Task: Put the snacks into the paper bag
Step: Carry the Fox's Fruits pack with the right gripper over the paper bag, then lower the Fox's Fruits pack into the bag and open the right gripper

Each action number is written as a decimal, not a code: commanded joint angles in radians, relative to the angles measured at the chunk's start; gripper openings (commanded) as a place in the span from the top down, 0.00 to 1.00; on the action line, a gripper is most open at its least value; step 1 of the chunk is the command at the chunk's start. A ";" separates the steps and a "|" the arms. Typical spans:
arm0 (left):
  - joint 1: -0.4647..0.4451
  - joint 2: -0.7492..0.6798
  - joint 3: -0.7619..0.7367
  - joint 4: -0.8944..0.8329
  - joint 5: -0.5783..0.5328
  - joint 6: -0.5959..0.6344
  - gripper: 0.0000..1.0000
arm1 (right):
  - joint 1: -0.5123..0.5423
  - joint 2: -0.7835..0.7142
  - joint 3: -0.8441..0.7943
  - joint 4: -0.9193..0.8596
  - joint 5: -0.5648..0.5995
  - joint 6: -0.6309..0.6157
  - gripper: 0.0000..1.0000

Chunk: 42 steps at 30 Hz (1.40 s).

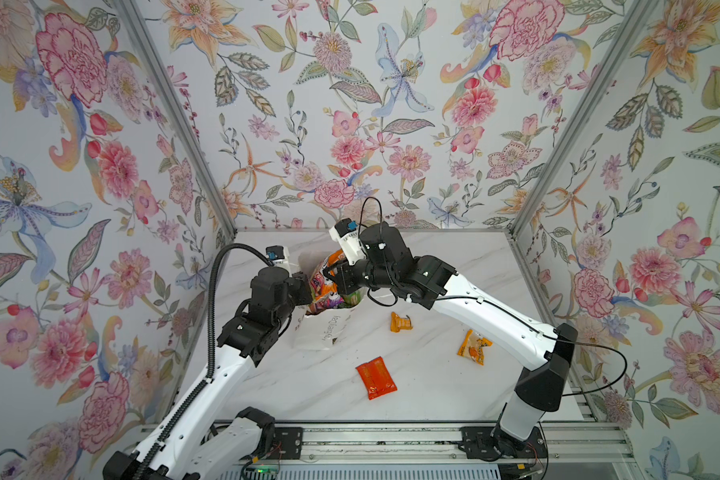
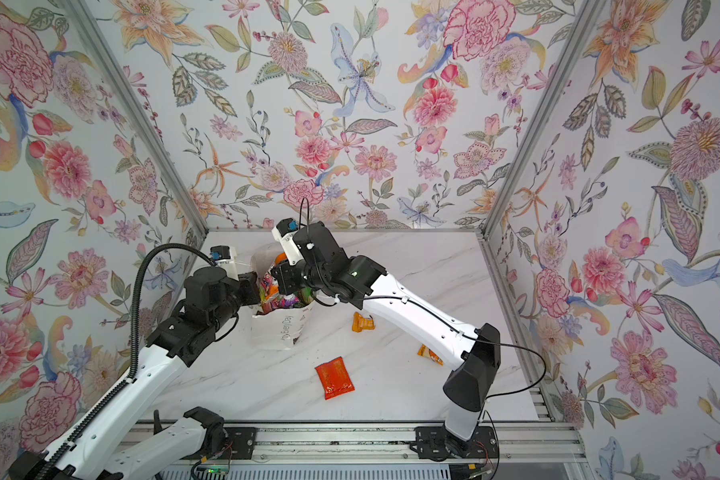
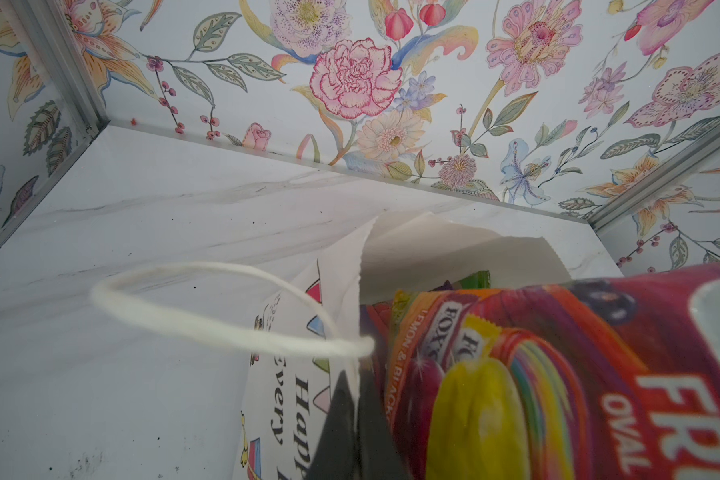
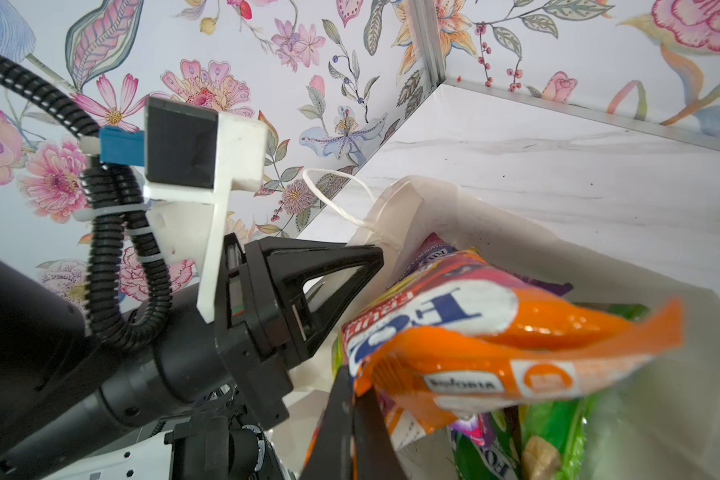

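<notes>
The white paper bag (image 1: 323, 334) (image 2: 276, 332) stands left of the table's middle in both top views, its mouth crowded with glossy snacks. My left gripper (image 3: 355, 384) (image 1: 307, 291) is shut on the bag's lettered side wall (image 3: 292, 399) at the rim. My right gripper (image 4: 356, 386) (image 1: 334, 275) is shut on a corner of the orange FOX'S candy bag (image 4: 495, 345), which hangs partly inside the mouth. Green (image 4: 558, 428) and purple (image 4: 551, 286) packets lie deeper in. Three small orange-red sachets (image 1: 376, 377) (image 1: 400, 322) (image 1: 474, 347) lie loose on the marble table.
A white string handle (image 3: 208, 328) loops out from the bag's rim on the left arm's side. Floral walls close in the back and both sides, with metal posts in the corners. The right forearm (image 1: 495, 324) crosses above the right half of the table.
</notes>
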 commanded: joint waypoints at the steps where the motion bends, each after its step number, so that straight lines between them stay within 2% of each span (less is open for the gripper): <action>1: 0.004 -0.023 0.058 0.054 -0.005 0.021 1.00 | 0.009 0.020 0.037 0.045 -0.013 -0.043 1.00; 18: 0.005 -0.026 0.064 0.045 -0.012 0.022 1.00 | 0.025 0.177 0.108 -0.068 0.064 -0.071 1.00; 19: 0.004 -0.026 0.063 0.043 -0.015 0.023 1.00 | 0.026 0.181 0.108 -0.077 0.075 -0.065 0.98; 20: 0.004 -0.028 0.064 0.041 -0.016 0.023 1.00 | 0.024 0.184 0.106 -0.088 0.092 -0.056 0.91; 32: 0.004 -0.028 0.054 0.049 -0.021 0.019 1.00 | 0.037 0.161 0.112 -0.113 0.144 -0.036 0.65; 39: 0.005 -0.028 0.051 0.048 -0.028 0.020 1.00 | 0.036 0.073 0.099 -0.186 0.318 -0.025 0.41; 42: 0.004 -0.028 0.047 0.051 -0.029 0.020 1.00 | 0.030 0.025 0.068 -0.186 0.403 -0.025 0.35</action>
